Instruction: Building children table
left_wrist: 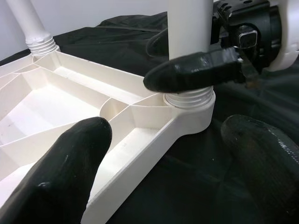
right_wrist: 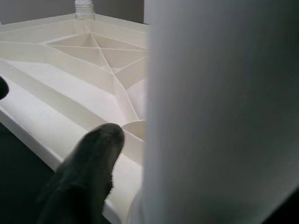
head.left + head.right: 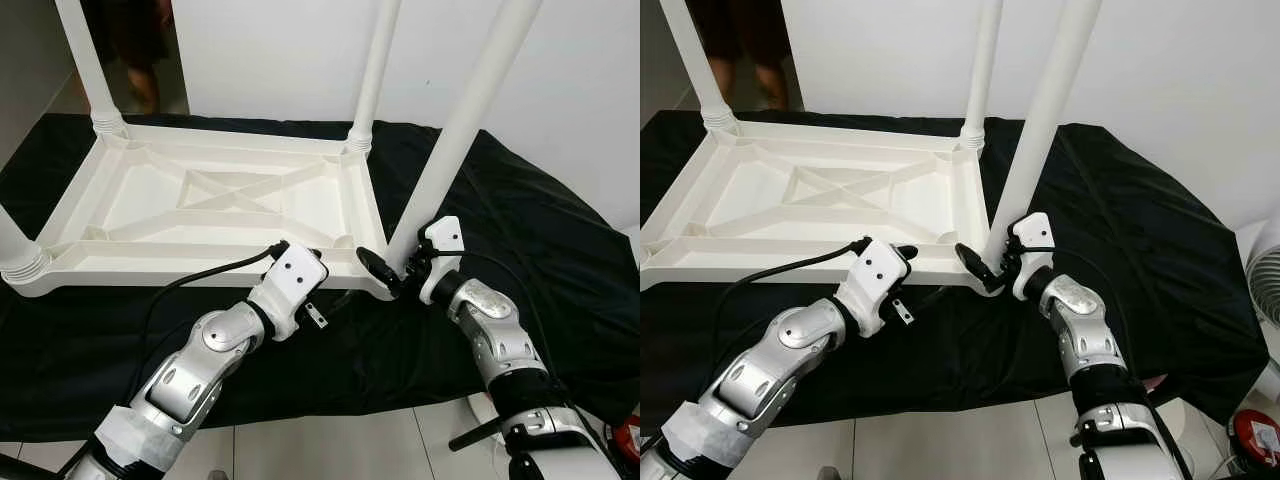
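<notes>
Head views: the tabletop lies upside down on a black cloth, and the near-right leg stands in its corner socket. The right gripper is open around that leg just above the socket. The left gripper hovers, fingers spread, at the tabletop's near edge beside that corner.

Left wrist view: a right finger is in front of the leg above its threaded collar.

Right wrist view: the leg is very close, with one finger beside it.

Risk: with the tabletop unbraced, twisting could drag it across the cloth or cross-thread the leg, leaving it tilted.
</notes>
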`<state>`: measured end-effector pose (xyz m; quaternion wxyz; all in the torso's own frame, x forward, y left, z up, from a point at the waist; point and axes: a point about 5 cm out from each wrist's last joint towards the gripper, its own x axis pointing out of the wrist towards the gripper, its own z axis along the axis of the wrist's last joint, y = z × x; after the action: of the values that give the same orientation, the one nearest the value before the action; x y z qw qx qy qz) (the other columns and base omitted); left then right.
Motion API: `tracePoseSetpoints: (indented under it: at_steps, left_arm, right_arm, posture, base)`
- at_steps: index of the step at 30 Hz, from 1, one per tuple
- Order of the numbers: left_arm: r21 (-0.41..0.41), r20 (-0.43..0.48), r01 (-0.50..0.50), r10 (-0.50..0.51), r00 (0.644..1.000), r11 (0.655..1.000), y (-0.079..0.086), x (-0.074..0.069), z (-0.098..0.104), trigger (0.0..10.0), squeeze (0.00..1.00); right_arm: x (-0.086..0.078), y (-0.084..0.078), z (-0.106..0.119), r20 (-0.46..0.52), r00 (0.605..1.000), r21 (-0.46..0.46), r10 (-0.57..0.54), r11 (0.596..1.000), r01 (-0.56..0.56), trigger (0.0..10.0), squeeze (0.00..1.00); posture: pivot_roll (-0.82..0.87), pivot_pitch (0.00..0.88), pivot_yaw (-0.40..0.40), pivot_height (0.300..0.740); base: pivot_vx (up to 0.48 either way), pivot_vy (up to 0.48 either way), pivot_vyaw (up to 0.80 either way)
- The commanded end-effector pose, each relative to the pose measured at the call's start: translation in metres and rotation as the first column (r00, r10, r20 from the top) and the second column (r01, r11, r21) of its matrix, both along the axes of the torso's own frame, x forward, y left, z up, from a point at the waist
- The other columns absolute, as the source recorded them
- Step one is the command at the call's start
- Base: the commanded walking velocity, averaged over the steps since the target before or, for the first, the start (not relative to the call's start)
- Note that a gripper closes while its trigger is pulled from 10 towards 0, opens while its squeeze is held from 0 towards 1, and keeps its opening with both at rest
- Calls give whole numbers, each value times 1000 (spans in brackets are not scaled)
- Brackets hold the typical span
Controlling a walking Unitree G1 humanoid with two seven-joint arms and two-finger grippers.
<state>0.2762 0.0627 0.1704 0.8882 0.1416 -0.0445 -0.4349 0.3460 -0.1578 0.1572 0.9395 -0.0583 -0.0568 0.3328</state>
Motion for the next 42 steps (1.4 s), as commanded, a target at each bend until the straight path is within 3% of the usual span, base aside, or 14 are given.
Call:
tracePoseSetpoints:
  at_steps: [1, 3, 12, 13, 14, 15, 24, 25, 31, 32, 38, 40, 42]
  left_arm:
    - [27, -23, 156, -155, 988, 987, -8, -8, 1, 10000, 0]
    - [29, -29, 165, -164, 986, 986, -9, -9, 0, 10000, 0]
    - [33, -37, 172, -171, 985, 984, -10, -11, -2, 10000, 0]
    - [33, -38, 173, -172, 984, 984, -10, -11, -2, 10000, 0]
    - [33, -38, 173, -172, 984, 984, -10, -11, -2, 10000, 0]
    - [35, -40, 174, -173, 984, 984, -10, -11, -2, 10000, 0]
    - [36, -44, 180, -179, 983, 983, -10, -12, -4, 10000, 0]
    - [35, -47, 180, -178, 983, 983, -10, -12, -4, 10000, 0]
    - [34, -49, 178, -176, 983, 983, -10, -12, -4, 10000, 0]
    - [33, -51, 178, -176, 983, 983, -11, -12, -5, 10000, 0]
    - [33, -52, 179, -177, 983, 983, -11, -13, -5, 10000, 0]
    - [32, -53, 181, -179, 982, 983, -11, -13, -5, 10000, 0]
    - [33, -53, 183, -181, 982, 983, -11, -13, -6, 10000, 0]
  right_arm:
    - [1, -1, -3, -10, 1000, -22, 18, 1000, -18, 4431, 0]
    - [1, -1, -6, -25, 999, -32, 32, 999, -33, 0, 0]
    - [2, -4, -16, -59, 998, -41, 20, 999, -23, 0, 0]
    - [2, -5, -17, -64, 998, -36, -1, 999, -1, 5294, 0]
    - [2, -5, -17, -64, 998, -36, -1, 999, -1, 5294, 0]
    - [2, -5, -17, -68, 998, -22, -16, 1000, 14, 10000, 0]
    - [8, -5, -16, -62, 981, 7, -182, 983, 183, 10000, 0]
    - [8, -3, -15, -59, 966, 32, -254, 966, 256, 10000, 0]
    - [7, 0, -13, -61, 945, 63, -321, 944, 324, 10000, 0]
    - [6, 0, -13, -83, 913, 88, -399, 910, 406, 10000, 0]
    - [2, 4, -15, -99, 865, 114, -491, 858, 500, 10000, 0]
    - [-3, 11, -16, -107, 823, 136, -557, 812, 567, 10000, 0]
    - [-5, 13, -17, -106, 804, 142, -585, 792, 594, 10000, 0]
  posture:
    - [96, 43, -63, 740]
    - [96, 46, -63, 740]
    - [97, 49, -66, 740]
    - [96, 48, -66, 740]
    - [96, 48, -66, 740]
    - [95, 47, -65, 740]
    - [89, 50, -62, 740]
    - [85, 53, -65, 740]
    - [83, 54, -68, 740]
    - [82, 52, -74, 740]
    - [82, 52, -74, 740]
    - [80, 41, -75, 740]
    - [80, 41, -75, 740]
  base:
    - [0, 0, 0]
    - [0, 0, 0]
    - [0, 0, 0]
    - [0, 0, 0]
    - [0, 0, 0]
    - [0, 0, 0]
    - [0, 0, 0]
    - [0, 0, 0]
    - [0, 0, 0]
    - [0, 0, 0]
    - [0, 0, 0]
    - [0, 0, 0]
    - [0, 0, 0]
